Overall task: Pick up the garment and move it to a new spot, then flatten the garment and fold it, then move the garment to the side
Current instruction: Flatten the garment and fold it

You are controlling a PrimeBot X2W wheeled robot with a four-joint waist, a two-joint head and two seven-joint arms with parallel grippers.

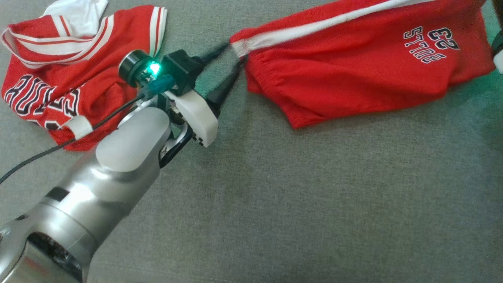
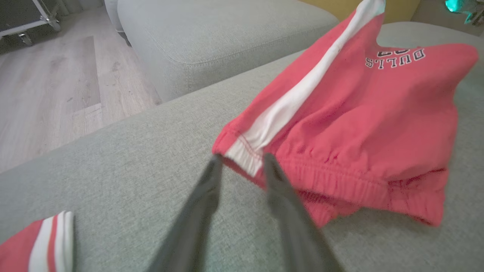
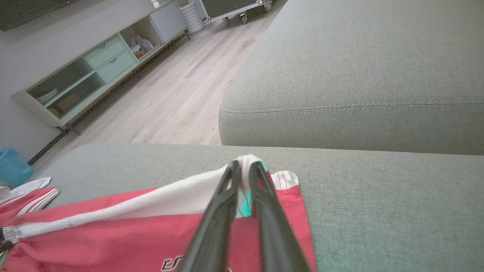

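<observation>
The garment (image 1: 353, 70) is a pair of red shorts with a white side stripe and "BULLS 23" print, stretched across the grey sofa cushion (image 1: 294, 196). My left gripper (image 1: 234, 55) is at its waistband corner, and the left wrist view shows that gripper (image 2: 242, 158) with fingers apart and the white-striped corner of the garment (image 2: 359, 124) lying between the tips. My right gripper (image 3: 245, 166) is shut on the white stripe at the leg hem of the garment (image 3: 113, 241), holding that end slightly raised.
A crumpled red and white jersey (image 1: 59, 78) lies at the left behind my left forearm (image 1: 118, 157). A second grey cushion (image 3: 359, 75) adjoins across a seam. Beyond the sofa edge are a wooden floor (image 3: 181, 94) and a low cabinet (image 3: 87, 75).
</observation>
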